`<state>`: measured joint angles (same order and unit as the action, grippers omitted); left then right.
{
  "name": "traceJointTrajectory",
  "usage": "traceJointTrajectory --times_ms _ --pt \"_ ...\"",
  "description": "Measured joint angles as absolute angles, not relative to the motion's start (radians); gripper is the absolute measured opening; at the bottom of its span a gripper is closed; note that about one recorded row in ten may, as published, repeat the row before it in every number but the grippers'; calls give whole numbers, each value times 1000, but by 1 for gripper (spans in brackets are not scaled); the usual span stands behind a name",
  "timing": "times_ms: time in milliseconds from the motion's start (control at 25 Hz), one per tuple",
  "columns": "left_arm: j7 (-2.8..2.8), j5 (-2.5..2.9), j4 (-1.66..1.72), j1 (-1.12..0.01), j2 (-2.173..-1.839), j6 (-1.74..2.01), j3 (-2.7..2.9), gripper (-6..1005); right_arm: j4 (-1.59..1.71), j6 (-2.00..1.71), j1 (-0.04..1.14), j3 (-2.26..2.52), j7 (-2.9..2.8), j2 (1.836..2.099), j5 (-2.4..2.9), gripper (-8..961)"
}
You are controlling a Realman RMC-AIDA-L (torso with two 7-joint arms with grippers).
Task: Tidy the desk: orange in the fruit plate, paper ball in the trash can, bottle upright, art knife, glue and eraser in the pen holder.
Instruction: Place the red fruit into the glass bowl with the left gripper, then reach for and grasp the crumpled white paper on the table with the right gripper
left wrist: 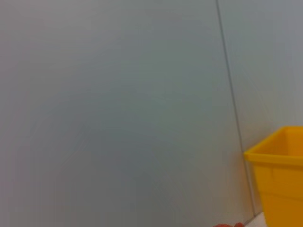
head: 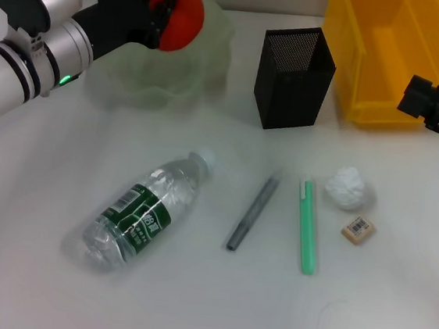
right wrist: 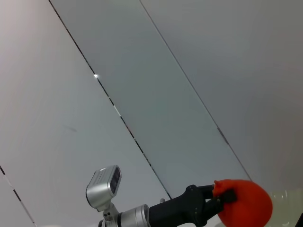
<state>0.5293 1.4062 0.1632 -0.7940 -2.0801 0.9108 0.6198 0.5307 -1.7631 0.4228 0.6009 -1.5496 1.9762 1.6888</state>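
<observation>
Currently left gripper (head: 162,19), upper left of frame, fingers clamped on the orange (head: 180,17), held above the fruit plate (head: 165,80). Right gripper (head: 438,105) at right edge beside the trash can (head: 371,70); finger state unclear.

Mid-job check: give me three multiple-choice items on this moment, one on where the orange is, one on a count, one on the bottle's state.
1. Where is the orange?
A. On the table by the eraser
B. In the left gripper, above the fruit plate
C. Inside the trash can

2. How many slim stick-shaped items lie on the table between the bottle and the paper ball?
A. One
B. Two
C. Four

3. How is the bottle?
A. Lying on its side
B. Standing upright
C. Inside the pen holder

Answers: 1 B, the head view shows the left gripper's fingers clamped on it over the plate. 2 B, a grey one and a green one. 3 A, it lies flat, cap toward the pen holder.
</observation>
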Motion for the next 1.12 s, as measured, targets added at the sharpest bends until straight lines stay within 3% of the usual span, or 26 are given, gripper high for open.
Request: traceJointTrajectory --times_ms 80,440,720,840,1000,1120 --pt "511 1386 155 -793 -2080 911 620 70 531 -1764 428 601 -1551 1976 1689 727" --pt "449 1374 115 -799 -2080 920 621 400 604 -1829 456 605 -1572 1970 1684 728" --pt "447 1350 111 -790 -2080 973 612 703 819 -1887 471 626 -1706 1985 1696 728" --pt "447 1320 113 -782 -2080 1004 610 715 1016 -1900 466 666 -1836 2013 1728 728" --pt "447 1295 111 -777 -2080 1024 609 732 1306 -1861 468 721 -2044 2074 1908 728" --pt "447 1252 106 -774 -2080 1071 606 736 1415 -1826 479 814 -2221 2082 2044 728"
